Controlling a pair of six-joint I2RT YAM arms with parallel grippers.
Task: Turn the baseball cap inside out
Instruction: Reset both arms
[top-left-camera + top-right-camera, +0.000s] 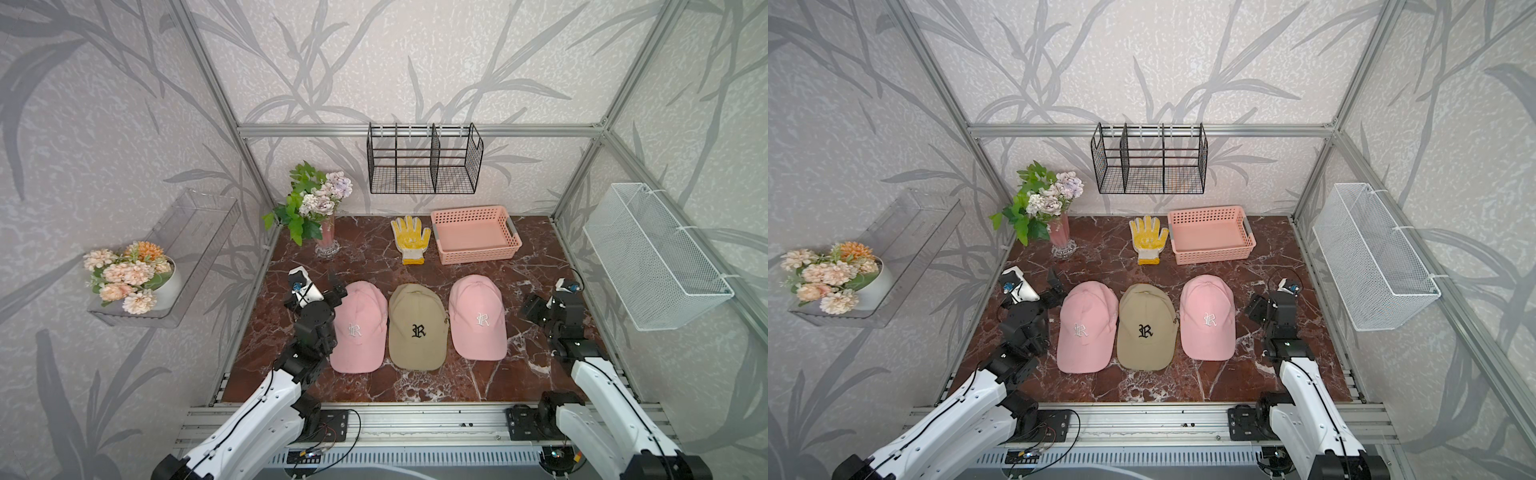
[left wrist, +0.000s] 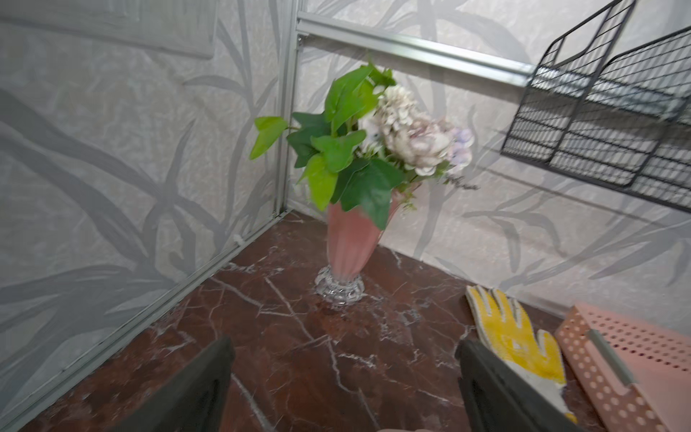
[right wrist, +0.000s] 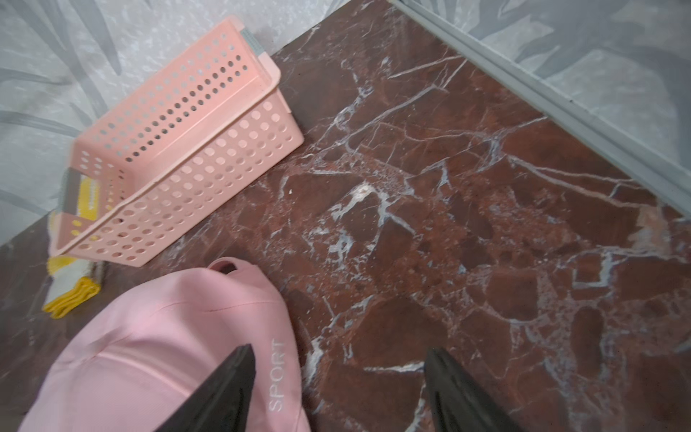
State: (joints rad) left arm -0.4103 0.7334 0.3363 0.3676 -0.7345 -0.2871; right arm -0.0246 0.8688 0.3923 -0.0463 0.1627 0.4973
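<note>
In both top views a red-veined marble tabletop [image 1: 374,270] sits inside leaf-papered walls. Left of the tan baseball cap [image 1: 417,328] are the left gripper [image 1: 337,286], fingers spread and empty, and a pink cap [image 1: 358,328]. Behind it stand a vase [image 1: 326,241], glove [image 1: 409,239] and basket [image 1: 478,253]. Right of it lies another pink cap [image 1: 1207,318], then the right gripper [image 3: 338,351], spread and empty.

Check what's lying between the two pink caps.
A tan cap with a black R lies between the left pink cap and the right pink cap, all three in one row. Both top views show it.
</note>
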